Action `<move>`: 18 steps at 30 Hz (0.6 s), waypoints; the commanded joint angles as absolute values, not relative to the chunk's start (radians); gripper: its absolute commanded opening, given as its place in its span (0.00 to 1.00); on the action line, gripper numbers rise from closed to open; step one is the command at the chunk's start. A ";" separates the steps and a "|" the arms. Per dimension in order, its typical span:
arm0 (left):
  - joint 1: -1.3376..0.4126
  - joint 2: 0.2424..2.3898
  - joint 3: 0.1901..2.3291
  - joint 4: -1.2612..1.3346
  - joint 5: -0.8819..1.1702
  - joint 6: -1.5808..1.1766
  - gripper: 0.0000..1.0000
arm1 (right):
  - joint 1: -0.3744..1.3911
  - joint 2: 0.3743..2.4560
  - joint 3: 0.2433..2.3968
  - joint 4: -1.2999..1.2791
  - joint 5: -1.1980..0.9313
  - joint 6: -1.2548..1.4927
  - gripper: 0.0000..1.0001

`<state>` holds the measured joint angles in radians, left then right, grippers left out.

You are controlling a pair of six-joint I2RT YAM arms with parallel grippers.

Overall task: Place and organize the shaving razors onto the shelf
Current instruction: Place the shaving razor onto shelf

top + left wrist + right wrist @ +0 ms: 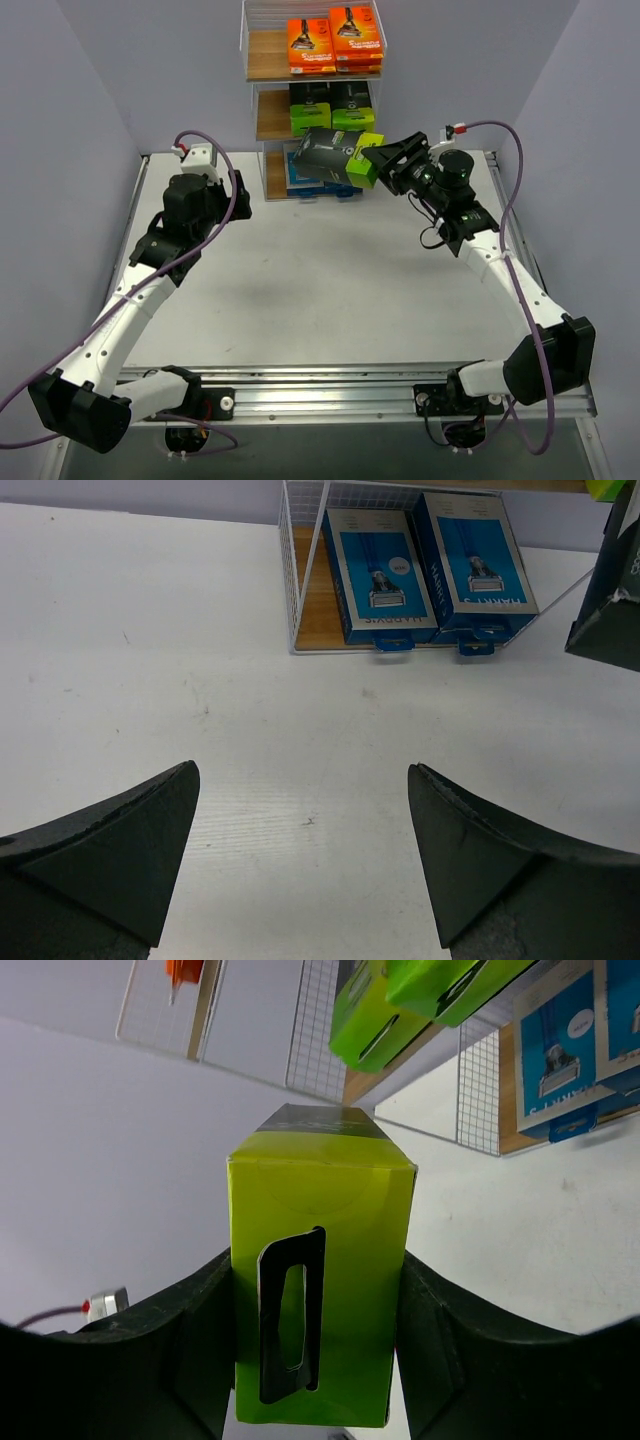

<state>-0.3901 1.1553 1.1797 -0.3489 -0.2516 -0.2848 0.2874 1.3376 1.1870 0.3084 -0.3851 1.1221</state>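
Observation:
The shelf [262, 115] stands at the table's far edge. Orange razor packs [335, 40] fill its top tier, black-and-lime packs [330, 108] sit on the middle tier, and blue-and-white packs [385, 575] lie on the bottom board. My right gripper [385, 162] is shut on a black pack with a lime-green end [335, 158], holding it in the air in front of the shelf's lower tiers. In the right wrist view both fingers [200, 1320] press the pack's lime end [320, 1290]. My left gripper [303, 820] hovers open and empty over bare table, left of the shelf.
Grey walls close in the table on the left, right and back. The shelf's white wire sides [310, 1040] and the middle tier's lime packs [400, 1000] are close above the held pack. The table's [320, 290] metal rail runs along the near edge.

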 commanded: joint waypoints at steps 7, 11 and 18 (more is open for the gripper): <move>-0.397 1.140 1.200 -0.330 -0.250 -0.298 0.94 | 0.307 1.304 1.144 0.759 -0.154 1.272 0.00; -0.411 1.143 1.197 -0.330 -0.258 -0.291 0.94 | 0.342 1.289 1.083 0.816 -0.030 1.298 0.00; -0.434 1.141 1.195 -0.330 -0.293 -0.272 0.94 | 0.382 1.324 1.091 0.808 0.117 1.296 0.00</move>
<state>-0.4255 1.1553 1.1797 -0.3489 -0.2657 -0.2840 0.3759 1.3380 1.0538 0.6075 0.0231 1.2564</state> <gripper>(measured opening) 0.941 0.501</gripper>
